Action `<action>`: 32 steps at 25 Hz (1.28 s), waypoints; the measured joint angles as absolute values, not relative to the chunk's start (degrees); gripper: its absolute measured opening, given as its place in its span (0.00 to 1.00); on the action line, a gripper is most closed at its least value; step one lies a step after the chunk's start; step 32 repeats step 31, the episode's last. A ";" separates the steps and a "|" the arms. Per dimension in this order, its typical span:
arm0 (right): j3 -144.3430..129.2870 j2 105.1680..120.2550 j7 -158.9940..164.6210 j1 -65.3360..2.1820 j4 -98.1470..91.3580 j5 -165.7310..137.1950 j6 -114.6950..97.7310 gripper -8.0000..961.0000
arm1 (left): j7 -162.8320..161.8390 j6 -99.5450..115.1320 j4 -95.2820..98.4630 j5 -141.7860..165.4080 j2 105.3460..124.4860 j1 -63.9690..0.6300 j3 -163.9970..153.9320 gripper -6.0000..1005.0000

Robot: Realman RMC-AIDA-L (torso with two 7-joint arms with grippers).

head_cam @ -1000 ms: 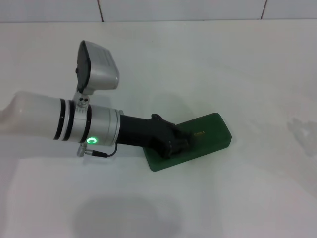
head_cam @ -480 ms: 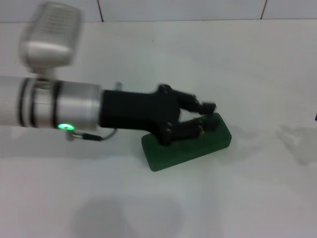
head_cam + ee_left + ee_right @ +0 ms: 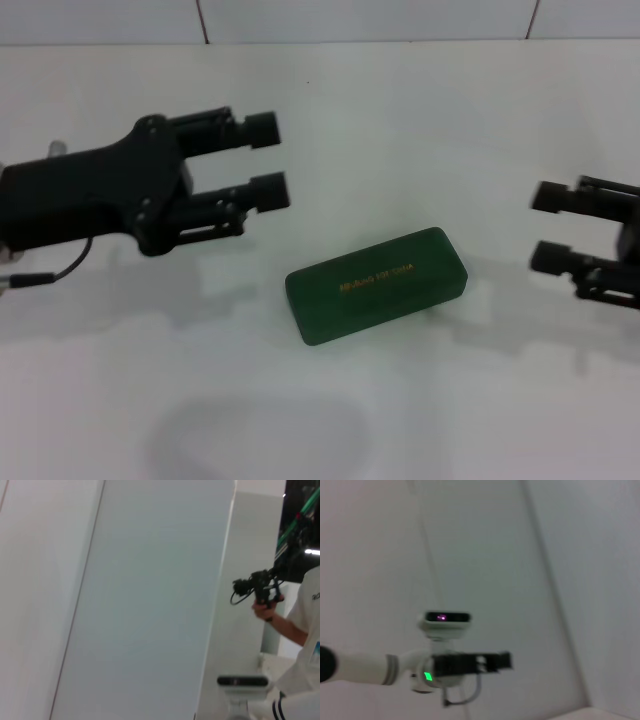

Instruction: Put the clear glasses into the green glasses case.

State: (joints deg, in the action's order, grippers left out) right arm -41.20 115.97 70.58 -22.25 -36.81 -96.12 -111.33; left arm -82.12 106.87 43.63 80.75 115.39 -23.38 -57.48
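Jaws are seen spread and empty on the left gripper [image 3: 268, 159] and right gripper [image 3: 553, 227]. The green glasses case [image 3: 377, 283] lies shut on the table [image 3: 450, 130] between them; the clear glasses cannot be seen, so a blind grasp could be risked.

Case [image 3: 377, 284] lid down; interior hidden, so contents cannot be told. Gold lettering on lid too small to read.

Glasses not made out in any view.

Left gripper [image 3: 268, 159]: arm cut off by the head view's left edge; cable [image 3: 45, 274] runs out of frame there too.

Right gripper [image 3: 553, 228]: only fingers and part of the body show, rest cut by the right edge; outline blurred.

Left wrist view: person [image 3: 301, 625] cut off by the edge, face out of frame.

Right wrist view: the other arm [image 3: 380, 667] is blurred, fingers indistinct.
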 joint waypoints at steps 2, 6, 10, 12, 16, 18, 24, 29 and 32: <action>-43.44 116.07 70.55 -23.91 -36.28 -95.43 -111.15 0.49 | -80.76 107.19 41.26 81.90 114.16 -23.33 -57.40 0.55; -46.37 115.99 71.18 -26.79 -35.91 -94.53 -110.06 0.67 | -77.80 108.05 38.96 86.36 113.29 -22.86 -57.42 0.64; -46.86 115.88 73.46 -29.65 -36.30 -94.28 -110.13 0.83 | -76.04 108.13 39.22 91.01 113.13 -21.89 -57.25 0.66; -47.39 115.85 74.23 -30.55 -36.30 -94.26 -110.23 0.84 | -75.92 108.34 39.05 91.67 112.80 -21.54 -57.23 0.66; -49.80 115.95 74.71 -31.40 -36.00 -94.24 -109.95 0.84 | -75.49 109.14 39.13 91.76 112.66 -21.19 -57.20 0.66; -50.79 116.00 75.16 -31.67 -35.92 -94.24 -109.91 0.84 | -75.40 109.34 39.30 91.76 112.65 -21.14 -57.19 0.66; -51.34 116.12 75.33 -32.14 -35.80 -93.77 -109.80 0.84 | -75.37 109.47 39.03 91.77 112.70 -21.03 -57.16 0.66; -51.38 116.10 75.36 -32.17 -35.73 -93.04 -109.74 0.83 | -75.35 109.51 38.96 91.82 112.77 -21.00 -57.27 0.66; -51.40 116.11 75.40 -32.09 -35.70 -92.82 -109.74 0.83 | -75.34 109.51 38.96 91.83 112.74 -21.00 -57.21 0.66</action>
